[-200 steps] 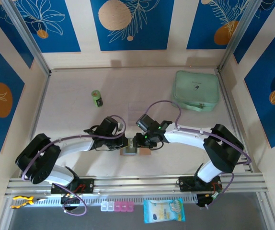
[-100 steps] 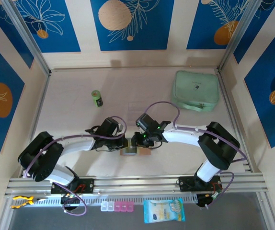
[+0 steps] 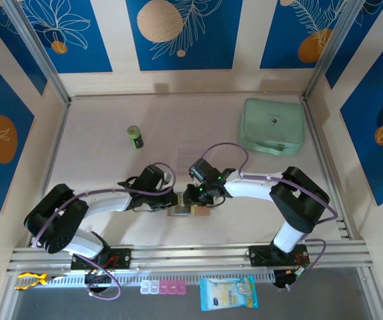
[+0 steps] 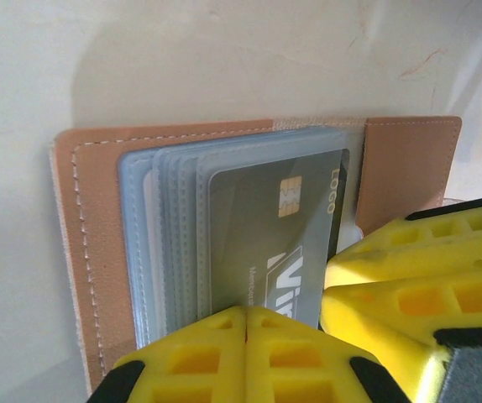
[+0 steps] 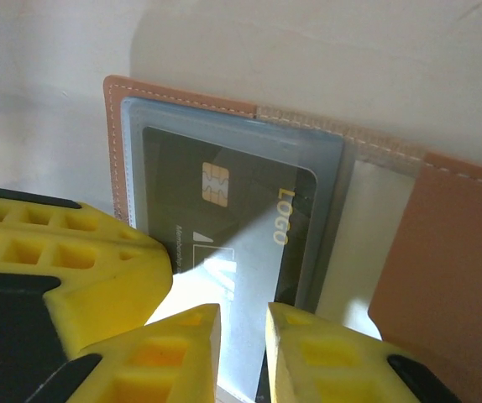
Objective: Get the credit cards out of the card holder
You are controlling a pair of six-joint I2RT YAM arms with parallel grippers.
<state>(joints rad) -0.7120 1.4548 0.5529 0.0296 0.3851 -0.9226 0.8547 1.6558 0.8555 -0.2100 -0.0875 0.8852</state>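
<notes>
I see the card holder (image 4: 86, 252) in tan-pink leather with a pale stitched line near its edge; its pockets (image 4: 153, 235) are a cloudy grey-blue; the top credit card (image 4: 258, 218) is dark grey with a gold chip, yellow lettering and a white logo; my left gripper (image 4: 245, 327) and right gripper (image 5: 243, 336) are bright yellow with a square-grid pattern; upper right of the top view, a mint-green case (image 3: 273, 127); the walls (image 3: 178, 33) carry blue panels with white leaf outlines and orange discs.

The pale table (image 3: 178, 127) sits inside light wood walls (image 3: 245, 77). Big blue panels (image 3: 178, 33) on the walls show white leaves and orange balls. Shiny metal posts (image 3: 39, 53) stand at the table's far corners. A metal rail (image 3: 191, 257) runs along its near edge.
</notes>
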